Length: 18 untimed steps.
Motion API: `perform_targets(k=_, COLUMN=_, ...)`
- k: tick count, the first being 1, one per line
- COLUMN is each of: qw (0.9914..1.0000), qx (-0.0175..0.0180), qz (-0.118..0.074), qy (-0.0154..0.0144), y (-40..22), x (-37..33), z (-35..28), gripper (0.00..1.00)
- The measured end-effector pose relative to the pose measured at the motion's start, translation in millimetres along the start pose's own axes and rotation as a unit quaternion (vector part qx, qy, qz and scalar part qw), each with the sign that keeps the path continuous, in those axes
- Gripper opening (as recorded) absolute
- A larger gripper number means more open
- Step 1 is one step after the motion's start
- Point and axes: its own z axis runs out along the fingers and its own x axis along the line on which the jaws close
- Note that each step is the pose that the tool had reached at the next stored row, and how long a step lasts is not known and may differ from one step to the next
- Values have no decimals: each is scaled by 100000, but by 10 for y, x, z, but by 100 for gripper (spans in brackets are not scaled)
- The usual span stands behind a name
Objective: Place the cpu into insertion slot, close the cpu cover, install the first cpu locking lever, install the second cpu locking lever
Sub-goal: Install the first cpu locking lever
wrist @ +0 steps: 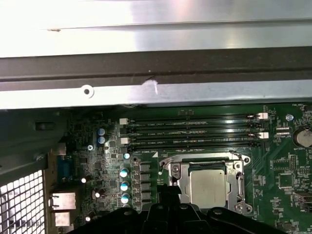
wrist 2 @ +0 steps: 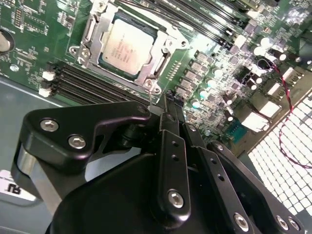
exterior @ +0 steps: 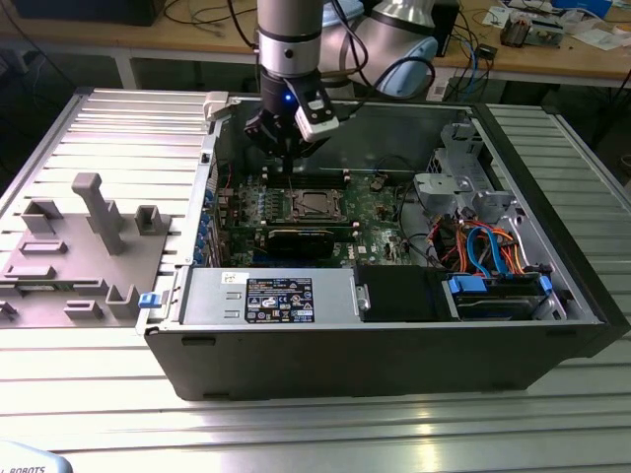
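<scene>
Gripper [wrist 2: 168,100] fingers pinched narrow, holding nothing, hovering beside the insertion slot [wrist 2: 127,46] where the cpu [wrist: 208,187] sits under the closed cpu cover [wrist: 206,184]; a careless descent risks clipping nearby capacitors [wrist 2: 200,92]

My arm [exterior: 288,39] reaches straight down; my gripper [wrist 2: 170,100] points downward, fingers [wrist 2: 171,146] pressed together, holding nothing.

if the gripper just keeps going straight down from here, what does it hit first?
Probably the green motherboard just beside the insertion slot, where the cpu already sits under the cpu cover. In both wrist views the gripper tips sit off the socket's edge; depth is unclear.
</scene>
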Motion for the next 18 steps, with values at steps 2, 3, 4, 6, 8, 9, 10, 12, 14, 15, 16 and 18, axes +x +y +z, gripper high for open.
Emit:
perform_targets(k=2, qw=100000, qx=1, qz=-4, qy=-38, y=0, x=15, z=-4, gripper=11)
perform_targets(k=3, qw=100000, qx=1, qz=-9, qy=-54, y=-1, x=18, z=-10, gripper=11)
perform_targets(k=4, qw=100000, qx=-1, qz=-4, qy=-69, y=-1, x=21, z=-18, gripper=11)
perform_targets(k=6, qw=100000, qx=-4, qz=-9, qy=-94, y=0, x=24, z=-36, gripper=11)
perform_targets(k=8, qw=100000, qx=-13, qz=-9, qy=-128, y=11, x=38, z=-51, gripper=11)
perform_targets(k=9, qw=100000, qx=-11, qz=-11, qy=-153, y=14, x=51, z=-57, gripper=11)
perform_targets(k=10, qw=100000, qx=-10, qz=-12, qy=-189, y=17, x=66, z=-60, gripper=11)
perform_targets(k=12, qw=100000, qx=-12, qz=-30, qy=-249, y=27, x=106, z=-62, gripper=11)
perform_targets(k=14, qw=100000, qx=-2, qz=-159, qy=-241, y=40, x=128, z=-63, gripper=11)
perform_targets(k=15, qw=99999, qx=-16, qz=-274, qy=-245, y=54, x=140, z=-62, gripper=11)
perform_targets(k=16, qw=99999, qx=-16, qz=-374, qy=-244, y=70, x=146, z=-62, gripper=11)
perform_targets(k=18, qw=99998, qx=-18, qz=-548, qy=-241, y=97, x=154, z=-62, gripper=11)
